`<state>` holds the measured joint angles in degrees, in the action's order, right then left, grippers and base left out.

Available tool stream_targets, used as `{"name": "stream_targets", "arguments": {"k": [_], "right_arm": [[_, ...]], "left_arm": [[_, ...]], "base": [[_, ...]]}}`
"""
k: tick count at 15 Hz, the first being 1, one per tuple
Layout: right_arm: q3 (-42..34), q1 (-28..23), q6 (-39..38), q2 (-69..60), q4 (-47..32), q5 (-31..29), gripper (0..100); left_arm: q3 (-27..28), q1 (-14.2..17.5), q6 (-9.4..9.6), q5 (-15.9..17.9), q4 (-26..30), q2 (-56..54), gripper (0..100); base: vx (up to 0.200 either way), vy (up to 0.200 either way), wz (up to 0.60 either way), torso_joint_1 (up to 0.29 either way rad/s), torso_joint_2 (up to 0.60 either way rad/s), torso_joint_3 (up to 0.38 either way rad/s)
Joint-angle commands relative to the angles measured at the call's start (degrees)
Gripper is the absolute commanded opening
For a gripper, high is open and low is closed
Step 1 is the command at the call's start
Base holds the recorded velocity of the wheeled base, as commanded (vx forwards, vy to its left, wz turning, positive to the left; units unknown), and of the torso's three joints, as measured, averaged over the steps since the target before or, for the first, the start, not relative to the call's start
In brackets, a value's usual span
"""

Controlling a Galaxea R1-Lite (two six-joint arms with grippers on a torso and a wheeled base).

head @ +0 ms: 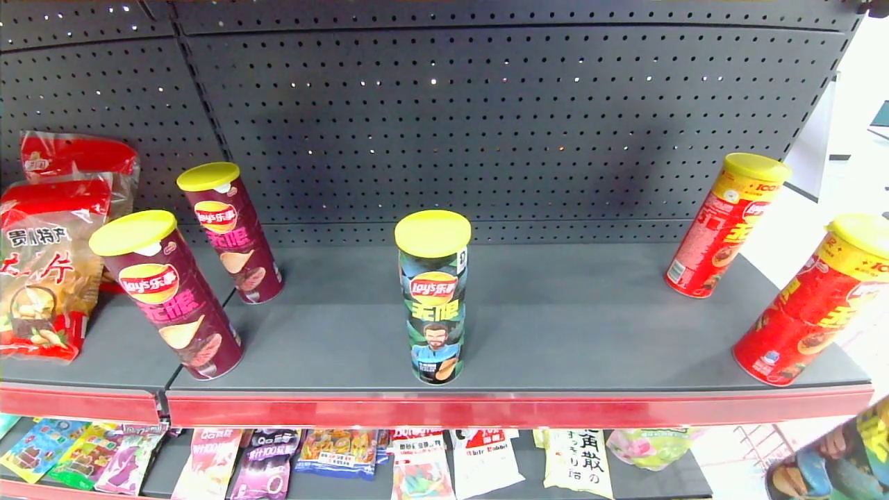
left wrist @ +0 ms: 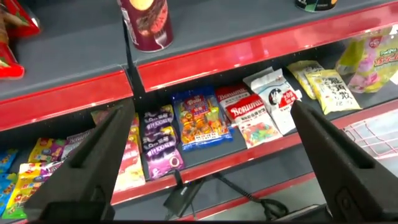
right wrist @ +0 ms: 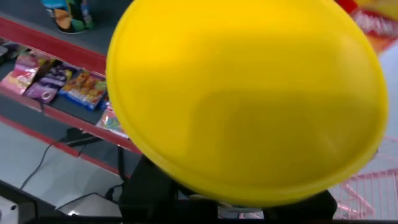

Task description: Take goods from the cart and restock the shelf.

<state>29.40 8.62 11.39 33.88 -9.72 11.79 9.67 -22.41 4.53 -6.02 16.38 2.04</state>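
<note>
A chip can with a yellow lid point(right wrist: 249, 99) sits in my right gripper point(right wrist: 227, 208), which is shut on its body below the lid. The same can's blue-green side point(head: 837, 455) pokes into the head view's lower right corner, below and in front of the shelf point(head: 555, 326). On the shelf stand a green can point(head: 433, 298) at the front middle, two purple cans point(head: 170, 295) on the left and two red cans point(head: 726, 226) on the right. My left gripper point(left wrist: 211, 109) hangs open and holds nothing, in front of the lower shelf.
Red snack bags point(head: 42, 264) fill the shelf's left end. Small snack bags point(head: 417, 462) lie in a row on the lower shelf. A pink wire cart point(right wrist: 367, 193) shows beside the held can. Bare shelf lies between the green can and the red cans.
</note>
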Motion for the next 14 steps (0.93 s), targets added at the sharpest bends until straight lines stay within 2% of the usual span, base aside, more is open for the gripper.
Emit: {"name": "stream_targets", "arguments": {"k": [1,4,6,9,14], "right_arm": [[16.3,6.9,2.0,23.5,0.2,4.2,0],[22.6,11.2,2.7,35.8,4.8,3.9,0],[25.5,11.9,2.8,42.3,8.8,4.1,0],[31.6,13.8,2.8,50.3,10.2,4.6,0],[40.5,18.8,2.5,63.4,17.3,4.4,0]], "left_arm": [[-0.4,0.0,-0.05,0.0,0.0,-0.1,100],[-0.4,0.1,-0.05,-0.5,0.0,-0.1,100],[-0.4,0.1,-0.05,-0.6,0.0,-0.2,100],[-0.4,0.4,0.04,-0.6,0.0,-0.3,100],[-0.4,0.4,-0.05,-0.6,0.0,-0.3,100]], "base": [[0.000,0.000,0.00,0.000,0.00,0.000],[0.000,0.000,0.00,0.000,0.00,0.000],[0.000,0.000,0.00,0.000,0.00,0.000],[0.000,0.000,0.00,0.000,0.00,0.000],[0.000,0.000,0.00,0.000,0.00,0.000]]}}
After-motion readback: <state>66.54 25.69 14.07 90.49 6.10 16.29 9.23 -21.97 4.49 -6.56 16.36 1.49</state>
